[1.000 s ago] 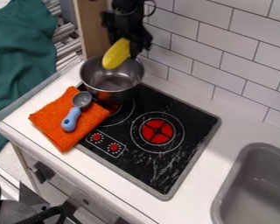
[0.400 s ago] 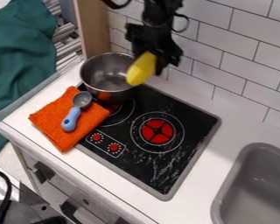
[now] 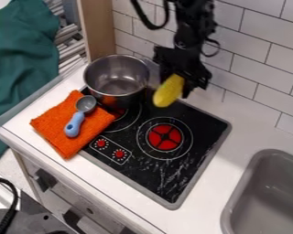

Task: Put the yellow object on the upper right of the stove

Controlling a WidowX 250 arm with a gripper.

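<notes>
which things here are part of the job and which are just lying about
Part of the job:
- yellow object, held up by the gripper
- stove, where it should go

Just lying about:
- metal pot, at the stove's back left
- orange cloth
- blue-handled scoop, on the cloth
- sink

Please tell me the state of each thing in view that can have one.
Yellow object: held tilted above the stove.
Gripper: closed on the yellow object.
Metal pot: upright, lidless.
Orange cloth: folded, lying flat.
Blue-handled scoop: lying on the cloth, bowl facing up.
</notes>
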